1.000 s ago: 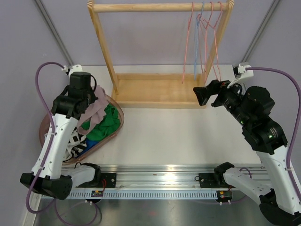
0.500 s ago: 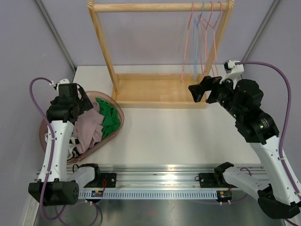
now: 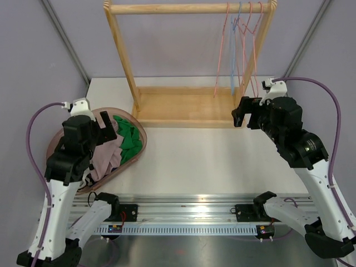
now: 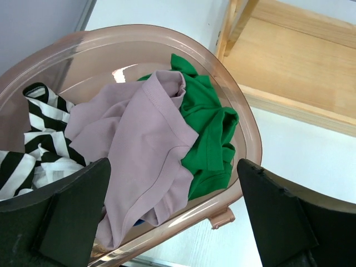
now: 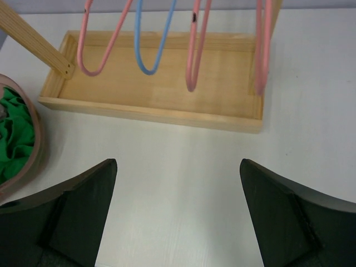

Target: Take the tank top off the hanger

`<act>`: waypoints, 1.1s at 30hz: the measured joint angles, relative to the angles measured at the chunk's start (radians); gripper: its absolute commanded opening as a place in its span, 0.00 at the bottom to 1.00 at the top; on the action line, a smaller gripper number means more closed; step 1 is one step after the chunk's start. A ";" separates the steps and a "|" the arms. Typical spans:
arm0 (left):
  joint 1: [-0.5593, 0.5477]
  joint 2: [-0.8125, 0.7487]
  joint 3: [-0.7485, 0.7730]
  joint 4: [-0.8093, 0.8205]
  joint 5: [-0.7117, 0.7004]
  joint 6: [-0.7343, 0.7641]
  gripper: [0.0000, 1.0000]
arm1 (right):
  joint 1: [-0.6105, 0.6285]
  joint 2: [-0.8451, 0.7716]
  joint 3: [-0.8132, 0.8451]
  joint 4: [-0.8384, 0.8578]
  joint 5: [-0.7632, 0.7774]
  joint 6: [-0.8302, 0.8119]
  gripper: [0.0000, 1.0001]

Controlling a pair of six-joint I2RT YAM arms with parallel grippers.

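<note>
Hovering over the translucent brown plastic basket (image 4: 139,32) at nine o'clock on the worktop (image 3: 222,161), the left hand (image 4: 175,217) gaped wide and empty. The mauve cotton tank top (image 4: 139,139) lay inside. The right hand (image 5: 178,217) was equally spread and empty. With the pink and blue wire hangers (image 5: 149,73) bare, removal looked done, and only drawing both arms clear seemed needed.

Right end effector (image 5: 178,162) spread wide over counter (image 5: 311,111), pink hangers (image 5: 192,67), blue hanger (image 5: 151,69), wooden rack base (image 5: 167,92), green garment (image 5: 14,139) in basket (image 5: 39,151) at left

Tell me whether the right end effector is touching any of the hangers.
Apart. In the right wrist view, the open right end effector sits short of the hangers, with white table and the rack base between them.
</note>
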 measured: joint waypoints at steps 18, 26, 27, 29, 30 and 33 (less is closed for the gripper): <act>-0.077 -0.336 -0.048 -0.129 -0.021 0.045 0.99 | 0.000 -0.384 -0.174 -0.186 0.169 -0.006 0.99; -0.077 -0.406 -0.069 -0.147 -0.008 0.045 0.99 | 0.000 -0.423 -0.180 -0.272 0.223 -0.010 0.99; -0.077 -0.409 -0.076 -0.146 -0.008 0.045 0.99 | 0.000 -0.426 -0.183 -0.280 0.225 -0.010 0.99; -0.077 -0.410 -0.089 -0.147 -0.008 0.045 0.99 | 0.000 -0.437 -0.190 -0.281 0.225 -0.011 0.99; -0.077 -0.410 -0.093 -0.146 -0.008 0.045 0.99 | 0.000 -0.442 -0.192 -0.281 0.225 -0.012 1.00; -0.077 -0.410 -0.096 -0.146 -0.008 0.045 0.99 | 0.000 -0.446 -0.193 -0.281 0.226 -0.013 1.00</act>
